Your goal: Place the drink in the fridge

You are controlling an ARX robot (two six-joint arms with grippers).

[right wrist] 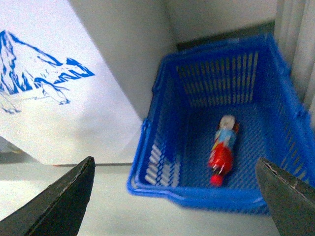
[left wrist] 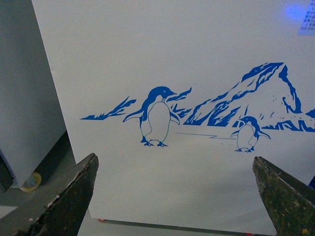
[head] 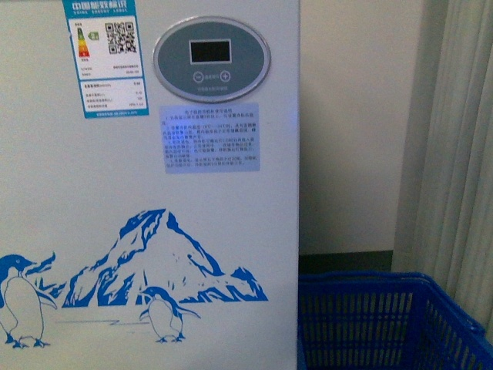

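Dark, scuffed fingers [right wrist: 59, 201] frame the right wrist view, two blunt wedges set wide apart. The right gripper [right wrist: 173, 162] is spread open with nothing between its jaws. Just past it, there's the drink [right wrist: 222, 150], lying on its side on the bottom of the blue basket [right wrist: 197, 195]. Its red cap points toward the rim nearest the gripper and its pale label toward the far wall, with a red printed wrapper next to the cap. It's blurred, so the label's picture can't be made out. The basket has slotted plastic walls and a rounded rim, and one side is cut off at the frame's edge. It stands on the floor [right wrist: 147, 216] just beside the fridge [right wrist: 78, 118], by its corner.

Over to the left wrist: the left gripper [left wrist: 173, 160] is wide open as well, and empty. It faces the fridge's smooth white front with its blue penguins [left wrist: 156, 118] and mountain [left wrist: 256, 93]. A grey cabinet [left wrist: 24, 88] edges in alongside, mostly out of frame.

In the front view, neither arm shows. The oval grey display [head: 212, 58] has a dark screen, the energy label [head: 108, 58] is clipped at the top, and the print on the pale notice [head: 209, 137] is too fine to read. The fridge's top and lid are out of frame. The basket sits partly in view at lower right, and the drink is hidden from here. A ribbed curtain [head: 462, 139] hangs at the edge.
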